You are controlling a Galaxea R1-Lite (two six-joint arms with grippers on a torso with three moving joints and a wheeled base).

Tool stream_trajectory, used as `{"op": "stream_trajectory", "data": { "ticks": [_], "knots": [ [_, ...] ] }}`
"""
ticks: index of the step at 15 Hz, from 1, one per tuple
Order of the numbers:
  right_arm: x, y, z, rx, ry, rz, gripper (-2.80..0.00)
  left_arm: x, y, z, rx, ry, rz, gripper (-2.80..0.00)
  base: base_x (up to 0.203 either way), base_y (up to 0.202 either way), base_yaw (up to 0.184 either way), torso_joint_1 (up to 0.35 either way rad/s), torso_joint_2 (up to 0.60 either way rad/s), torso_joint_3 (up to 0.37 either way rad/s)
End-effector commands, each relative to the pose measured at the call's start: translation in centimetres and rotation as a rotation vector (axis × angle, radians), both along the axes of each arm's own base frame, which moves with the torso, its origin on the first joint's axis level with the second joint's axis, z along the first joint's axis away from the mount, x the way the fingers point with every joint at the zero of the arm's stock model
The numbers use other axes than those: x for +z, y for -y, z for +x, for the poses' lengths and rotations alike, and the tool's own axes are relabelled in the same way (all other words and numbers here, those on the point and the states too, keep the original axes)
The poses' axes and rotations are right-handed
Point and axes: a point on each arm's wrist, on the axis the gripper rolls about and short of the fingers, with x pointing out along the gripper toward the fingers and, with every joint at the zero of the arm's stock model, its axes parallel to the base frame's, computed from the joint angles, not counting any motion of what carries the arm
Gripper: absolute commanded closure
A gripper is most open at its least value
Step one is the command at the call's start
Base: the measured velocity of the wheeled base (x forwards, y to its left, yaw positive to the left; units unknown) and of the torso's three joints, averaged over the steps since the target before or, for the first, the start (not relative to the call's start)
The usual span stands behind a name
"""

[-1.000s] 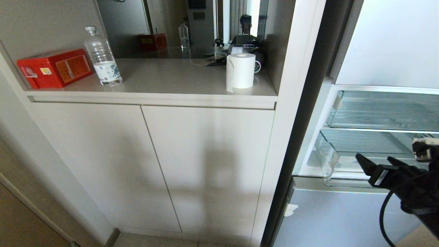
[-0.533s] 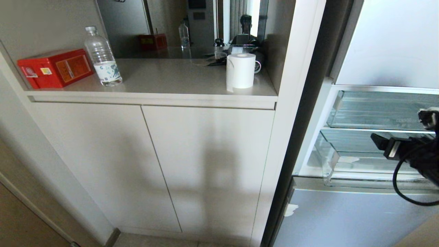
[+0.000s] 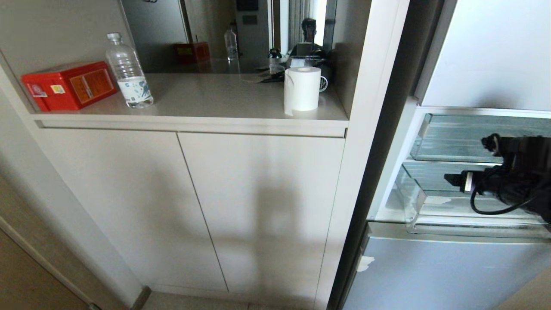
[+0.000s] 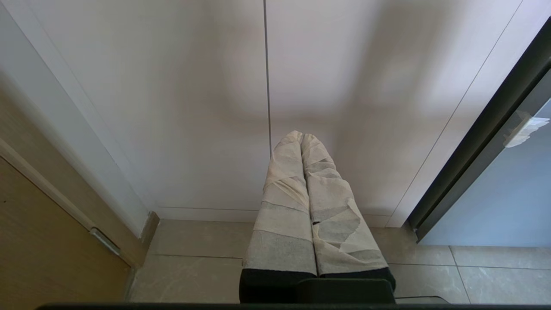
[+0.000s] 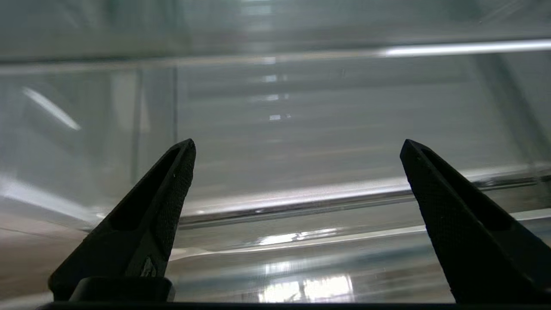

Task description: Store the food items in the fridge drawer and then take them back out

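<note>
Right gripper (image 5: 297, 144) – spread wide, empty | facing fridge drawer (image 3: 430, 202) | left gripper (image 4: 301, 140) – pressed together

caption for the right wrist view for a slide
Right claw open and empty, facing the clear fridge drawer.

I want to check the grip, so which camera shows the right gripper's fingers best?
The right wrist view: the right gripper fills it, jaws wide apart and empty, facing the fridge drawer. The head view shows it side-on at the frame's edge; the left wrist view misses it.
</note>
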Motion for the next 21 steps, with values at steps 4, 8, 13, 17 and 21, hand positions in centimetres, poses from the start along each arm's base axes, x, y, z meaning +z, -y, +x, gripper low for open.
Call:
{"op": "stream_trajectory", "data": {
  "ticks": [4,8,13,17,21],
  "knots": [
    [-1.9,0.1,0.8,0.003,-0.158,0.028,-2.80,0.0,0.0,0.0,0.000,-0.002,0.000,0.00,0.000,0.000,0.000,0.000,0.00,0.000],
    [-0.8,0.0,-1.1,-0.001,-0.246,0.052,-2.80,0.0,0.0,0.0,0.000,-0.002,0.000,0.00,0.000,0.000,0.000,0.000,0.00,0.000],
    [0.2,0.4,-2.7,-0.024,-0.294,0.070,-2.80,0.0,0.0,0.0,0.000,-0.002,0.000,0.00,0.000,0.000,0.000,0.000,0.00,0.000],
    [1.5,1.3,-2.5,-0.047,-0.277,0.076,-2.80,0.0,0.0,0.0,0.000,-0.002,0.000,0.00,0.000,0.000,0.000,0.000,0.00,0.000],
    [0.8,5.1,0.6,-0.124,-0.259,0.081,-2.80,0.0,0.0,0.0,0.000,-0.003,0.000,0.00,0.000,0.000,0.000,0.000,0.00,0.000]
  ]
}}
